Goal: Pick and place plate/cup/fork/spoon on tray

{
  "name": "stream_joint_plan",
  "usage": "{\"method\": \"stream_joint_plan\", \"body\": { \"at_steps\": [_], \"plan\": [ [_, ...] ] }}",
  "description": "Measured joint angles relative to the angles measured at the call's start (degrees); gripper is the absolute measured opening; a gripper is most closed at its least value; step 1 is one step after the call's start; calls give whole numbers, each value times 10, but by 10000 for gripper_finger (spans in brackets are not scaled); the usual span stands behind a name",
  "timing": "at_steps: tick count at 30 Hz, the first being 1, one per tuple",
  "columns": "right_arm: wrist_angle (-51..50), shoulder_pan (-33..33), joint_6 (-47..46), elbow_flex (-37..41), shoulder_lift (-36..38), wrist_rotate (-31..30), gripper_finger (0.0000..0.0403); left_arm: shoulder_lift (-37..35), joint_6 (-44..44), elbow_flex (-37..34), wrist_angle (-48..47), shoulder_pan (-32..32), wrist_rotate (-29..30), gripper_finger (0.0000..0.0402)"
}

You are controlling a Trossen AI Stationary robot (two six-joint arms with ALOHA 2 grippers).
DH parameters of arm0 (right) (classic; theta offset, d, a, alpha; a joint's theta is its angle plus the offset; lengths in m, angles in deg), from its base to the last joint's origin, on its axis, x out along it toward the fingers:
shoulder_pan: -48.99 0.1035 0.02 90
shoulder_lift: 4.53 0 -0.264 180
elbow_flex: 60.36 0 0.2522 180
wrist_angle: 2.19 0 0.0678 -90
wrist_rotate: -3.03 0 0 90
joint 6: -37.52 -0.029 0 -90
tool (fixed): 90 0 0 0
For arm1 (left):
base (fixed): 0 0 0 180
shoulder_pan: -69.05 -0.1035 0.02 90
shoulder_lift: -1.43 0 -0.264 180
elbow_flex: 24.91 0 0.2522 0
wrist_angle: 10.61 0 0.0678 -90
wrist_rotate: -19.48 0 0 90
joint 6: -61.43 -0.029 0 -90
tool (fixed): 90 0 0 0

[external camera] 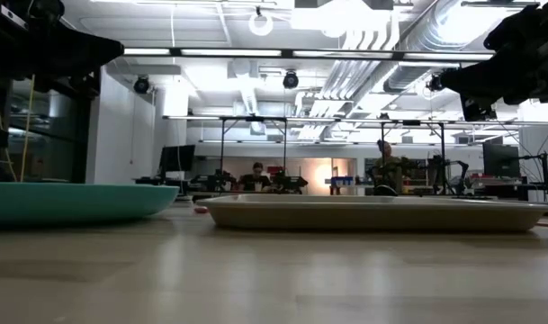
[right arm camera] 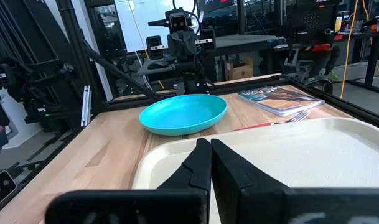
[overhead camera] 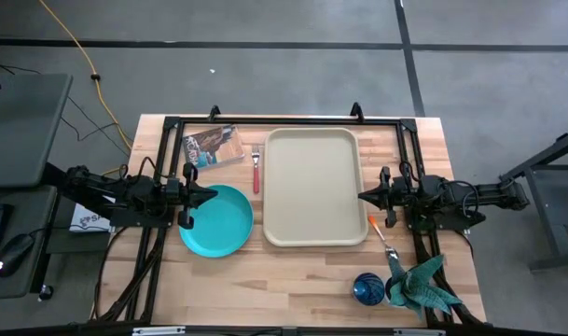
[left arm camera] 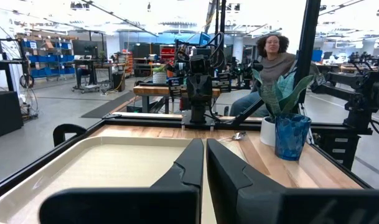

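The beige tray (overhead camera: 313,187) lies in the middle of the table, nothing on it. The turquoise plate (overhead camera: 216,221) rests flat on the table left of the tray. The red-handled fork (overhead camera: 256,171) lies between the booklet and the tray. The orange-handled spoon (overhead camera: 380,234) lies right of the tray's near corner. The dark-blue cup (overhead camera: 368,287) stands near the front edge beside the plant pot. My left gripper (overhead camera: 212,195) is shut above the plate's far-left rim. My right gripper (overhead camera: 362,197) is shut at the tray's right rim. Both hold nothing.
A brown printed booklet (overhead camera: 212,145) lies at the far left. A white pot with a teal leafy plant (overhead camera: 419,287) stands at the front right next to the cup. A black frame (overhead camera: 293,119) runs along the table's far side. A person (left arm camera: 273,56) sits beyond the table.
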Motion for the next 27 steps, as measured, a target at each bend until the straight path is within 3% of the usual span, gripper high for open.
{"method": "stream_joint_plan", "body": {
  "at_steps": [14,18,27],
  "plan": [
    [0,0,0,0,0,0,0,0,0,0,0,0,0,3],
    [0,0,0,0,0,0,0,0,42,0,20,0,0,3],
    [0,0,0,0,0,0,0,23,97,15,258,-2,26,3]
  ]
}}
